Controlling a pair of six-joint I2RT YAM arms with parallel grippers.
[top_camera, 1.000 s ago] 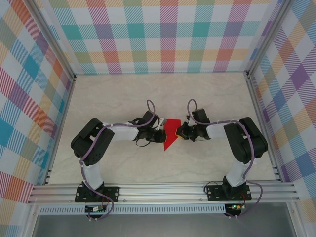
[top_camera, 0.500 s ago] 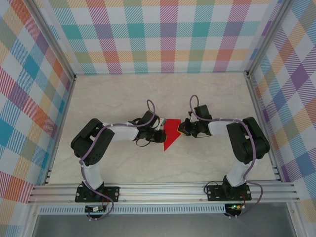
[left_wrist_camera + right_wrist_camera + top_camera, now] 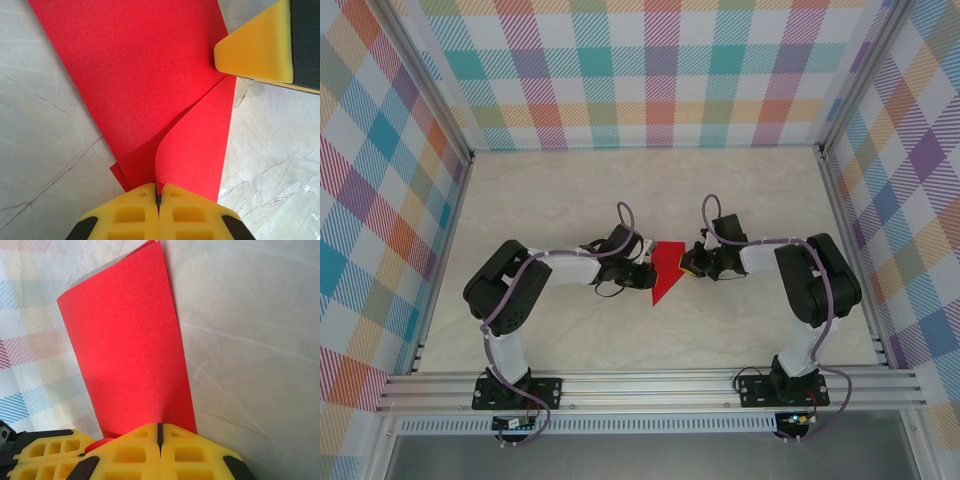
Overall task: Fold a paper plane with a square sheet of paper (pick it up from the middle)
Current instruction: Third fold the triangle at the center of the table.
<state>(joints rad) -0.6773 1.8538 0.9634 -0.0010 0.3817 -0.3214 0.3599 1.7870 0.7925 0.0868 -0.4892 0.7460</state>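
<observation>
Along the near edge of the table, an aluminium rail (image 3: pixel 650 385) carries both arm bases. From there the left arm (image 3: pixel 510 290) and the right arm (image 3: pixel 820 285) bend inward and meet at mid-table, tips facing each other.

Between them lies the sheet of paper (image 3: pixel 666 272), bright red and already partly folded. From above it reads as an angular shape with a sharp point toward the near side. The left gripper (image 3: pixel 650 277) has its yellow fingers pressed together on the sheet's left edge. Its wrist camera shows two layers meeting at the pinch, the upper one curling up along a soft crease. The right gripper (image 3: pixel 686 265) is likewise clamped tight on the opposite edge, where a long flap rises away from its fingers. One of its fingertips (image 3: pixel 255 45) touches the paper's right edge in the left wrist view. Whether the sheet rests flat on the table I cannot tell.

Beyond the grippers stretches pale marbled tabletop (image 3: pixel 620 190), and behind it stand checked pastel walls (image 3: pixel 650 80).
</observation>
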